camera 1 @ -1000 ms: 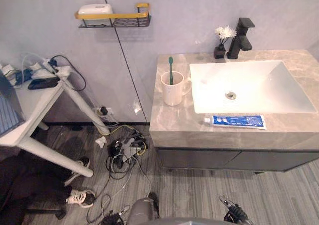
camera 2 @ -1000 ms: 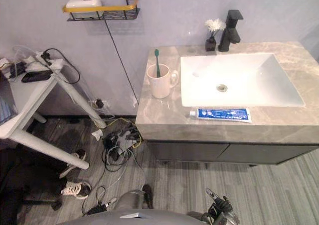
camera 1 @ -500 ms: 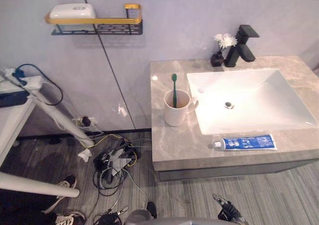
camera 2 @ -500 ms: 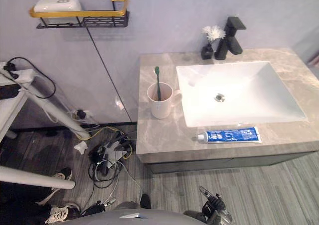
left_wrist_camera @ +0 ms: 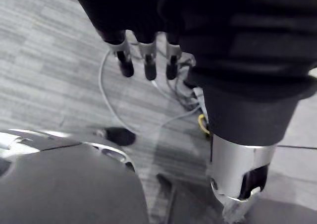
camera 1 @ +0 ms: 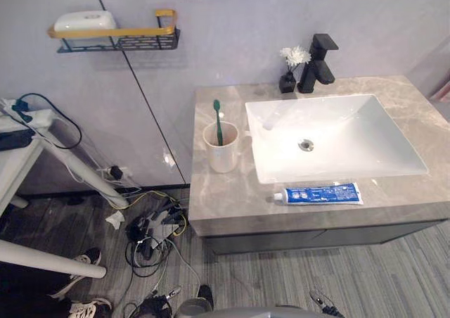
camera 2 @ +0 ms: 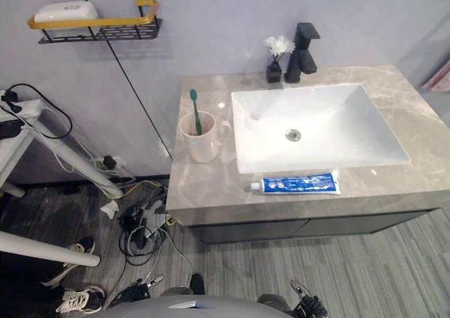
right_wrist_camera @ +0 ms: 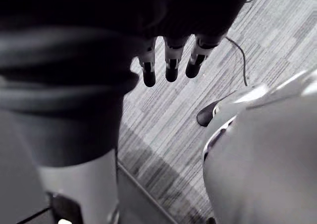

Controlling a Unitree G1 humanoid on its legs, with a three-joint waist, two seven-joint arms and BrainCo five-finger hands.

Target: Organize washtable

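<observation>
Lying flat on the grey marbled tabletop [camera 1: 228, 202], the blue-and-white toothpaste tube [camera 1: 322, 193] sits on the narrow strip between the white sink [camera 1: 330, 131] and the front edge, parallel to that edge, its white cap toward the sink's left corner. Just beside the sink's left rim stands a cream cup [camera 1: 221, 149], upright, with a green toothbrush [camera 1: 217, 121] standing in it, bristles up. Behind the sink, against the wall, rises a black faucet [camera 1: 318, 63], and close by it, at the sink's back left corner, a small dark vase of white flowers [camera 1: 290, 66].

Well to the left of the sink, a black wire shelf with a yellow rail [camera 1: 116, 38] hangs on the grey panelled wall [camera 1: 232, 29], carrying a white soap-like block [camera 1: 84, 20]. Below it a tangle of cables [camera 1: 151, 226] lies on the grey plank floor [camera 1: 365, 283], with a white table [camera 1: 17, 174] and a person's shoes [camera 1: 83, 260] farther left still.

My left robot hand [left_wrist_camera: 148, 60] hangs over the floor, well short of the sink, fingers straight and side by side, holding nothing. My right robot hand [right_wrist_camera: 171, 65] hangs likewise, fingers straight and empty.
</observation>
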